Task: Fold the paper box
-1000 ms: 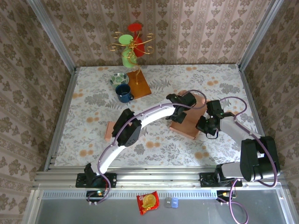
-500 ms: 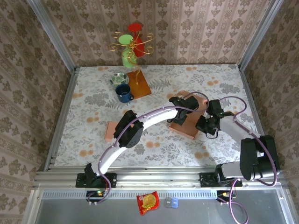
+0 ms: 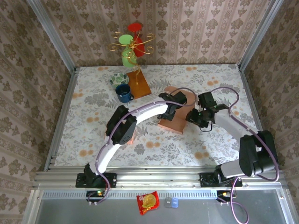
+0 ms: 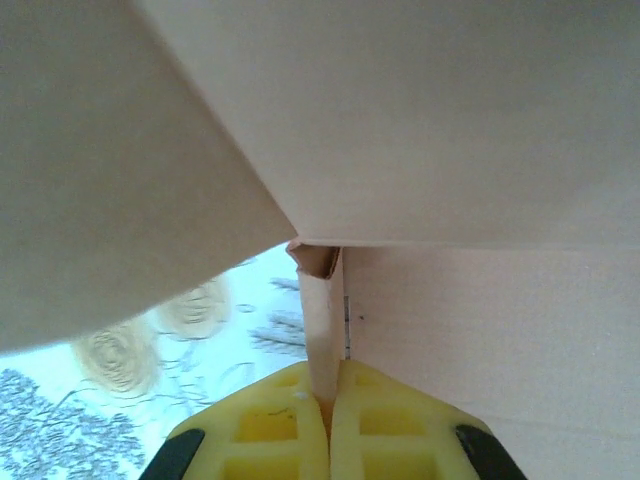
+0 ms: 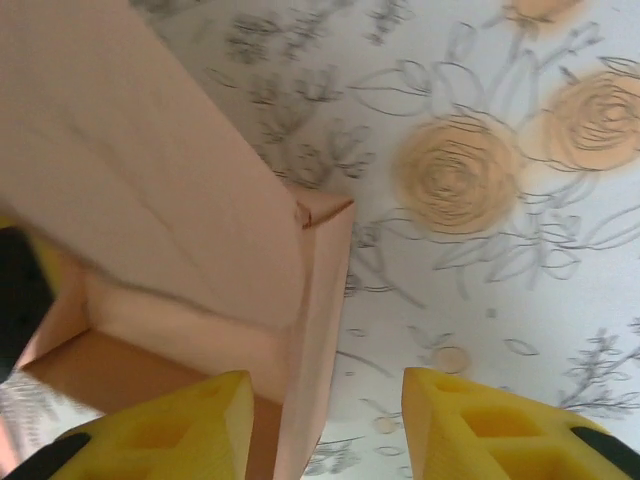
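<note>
The box [image 4: 450, 120] is matt, smooth card. The fingers [image 5: 480, 425] are smooth yellow plastic. The desk [image 3: 93, 107] has a matt floral-print covering.

We see the box [image 3: 172, 124] has slid left with our left pincer [image 3: 169, 111], and our right pincer [image 5: 325, 400] has opened.

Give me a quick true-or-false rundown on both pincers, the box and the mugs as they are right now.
1. The left pincer is shut on a wall of the paper box. True.
2. The right pincer is clamped shut on the box. False: its fingers stand apart, with a box wall between them.
3. The blue mug hangs on the mug tree. False: it stands on the table, beside the tree's wooden base.
4. A red mug and a green mug hang on the tree. True.
</note>
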{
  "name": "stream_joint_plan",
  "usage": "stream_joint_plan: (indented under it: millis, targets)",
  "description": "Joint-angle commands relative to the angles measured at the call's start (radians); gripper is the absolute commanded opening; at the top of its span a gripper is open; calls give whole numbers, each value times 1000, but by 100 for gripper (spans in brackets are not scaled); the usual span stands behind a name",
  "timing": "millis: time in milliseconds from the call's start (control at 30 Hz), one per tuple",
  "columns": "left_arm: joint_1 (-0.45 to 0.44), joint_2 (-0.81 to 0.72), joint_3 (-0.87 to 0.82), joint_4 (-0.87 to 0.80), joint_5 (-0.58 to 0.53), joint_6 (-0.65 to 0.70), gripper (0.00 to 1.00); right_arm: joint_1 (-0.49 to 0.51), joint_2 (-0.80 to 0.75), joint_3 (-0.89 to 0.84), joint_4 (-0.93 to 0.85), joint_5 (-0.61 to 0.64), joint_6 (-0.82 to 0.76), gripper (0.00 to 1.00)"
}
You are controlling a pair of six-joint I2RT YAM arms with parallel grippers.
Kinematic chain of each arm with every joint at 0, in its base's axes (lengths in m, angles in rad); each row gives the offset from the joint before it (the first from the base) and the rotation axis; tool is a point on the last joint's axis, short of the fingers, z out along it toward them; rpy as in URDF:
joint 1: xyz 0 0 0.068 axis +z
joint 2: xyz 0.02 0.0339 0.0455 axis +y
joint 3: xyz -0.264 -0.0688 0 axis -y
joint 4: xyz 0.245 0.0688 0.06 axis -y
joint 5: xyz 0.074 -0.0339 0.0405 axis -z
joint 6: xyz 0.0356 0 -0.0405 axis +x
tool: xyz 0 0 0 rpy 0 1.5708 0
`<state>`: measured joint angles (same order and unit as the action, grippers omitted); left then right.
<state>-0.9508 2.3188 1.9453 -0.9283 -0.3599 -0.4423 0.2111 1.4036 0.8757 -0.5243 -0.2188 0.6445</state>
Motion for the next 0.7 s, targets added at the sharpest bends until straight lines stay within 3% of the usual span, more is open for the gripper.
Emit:
stream_joint_plan:
  millis: [0, 100, 233, 533, 667]
  targets:
    - [13, -21, -56, -35, -7, -14, 3, 5, -69, 47, -59, -31, 41, 46]
    - [17, -42, -68, -30, -1, -11, 21, -1, -80, 87, -97, -50, 9, 46]
    - [23, -93, -87, -9, 19, -4, 31, -28, -87, 115, -122, -103, -65, 46]
    - [40, -242, -132, 47, 112, 10, 36, -66, -93, 191, -216, -88, -193, 47]
    - [89, -314, -157, 87, 208, 100, 37, -82, -61, 234, -234, -94, -220, 48]
